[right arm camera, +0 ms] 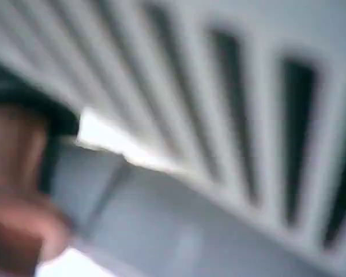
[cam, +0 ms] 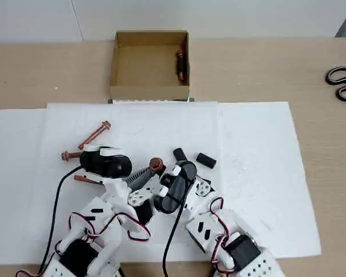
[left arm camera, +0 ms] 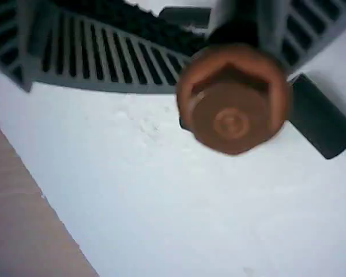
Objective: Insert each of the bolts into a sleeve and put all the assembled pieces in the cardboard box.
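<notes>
My left gripper (cam: 151, 169) is shut on a copper bolt (cam: 156, 163) near the middle of the white sheet. In the left wrist view the bolt's hex head (left arm camera: 233, 109) faces the camera between the grey ribbed fingers (left arm camera: 104, 52). My right gripper (cam: 176, 171) sits right beside that bolt, and its wrist view has a ribbed finger (right arm camera: 230, 127) and the bolt (right arm camera: 14, 196) very close. Two black sleeves (cam: 180, 154) (cam: 206, 160) lie just beyond the grippers. Three loose bolts (cam: 95, 134) (cam: 69, 155) (cam: 86, 179) lie to the left. One assembled piece (cam: 180, 63) lies in the cardboard box (cam: 118, 63).
A white sheet (cam: 254, 150) covers the wooden table in front of the box. Scissors (cam: 343, 82) lie at the far right edge. Black cables (cam: 57, 202) trail from both arms near the front edge.
</notes>
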Controlling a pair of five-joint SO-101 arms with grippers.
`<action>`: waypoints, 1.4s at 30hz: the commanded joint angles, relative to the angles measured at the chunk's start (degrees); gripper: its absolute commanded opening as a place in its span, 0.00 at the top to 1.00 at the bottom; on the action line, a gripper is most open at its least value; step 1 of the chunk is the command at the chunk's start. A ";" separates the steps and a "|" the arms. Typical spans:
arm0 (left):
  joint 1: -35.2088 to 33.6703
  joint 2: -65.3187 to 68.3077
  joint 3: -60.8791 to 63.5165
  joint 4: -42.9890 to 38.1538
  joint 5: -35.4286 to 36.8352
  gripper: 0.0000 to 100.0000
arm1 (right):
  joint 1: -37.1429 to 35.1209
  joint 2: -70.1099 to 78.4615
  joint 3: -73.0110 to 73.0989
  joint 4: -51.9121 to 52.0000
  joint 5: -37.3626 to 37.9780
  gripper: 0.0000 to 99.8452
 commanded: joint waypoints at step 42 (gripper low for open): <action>-7.65 0.18 -13.85 4.13 -8.35 0.70 | 1.01 -1.19 1.32 -1.89 -0.62 1.00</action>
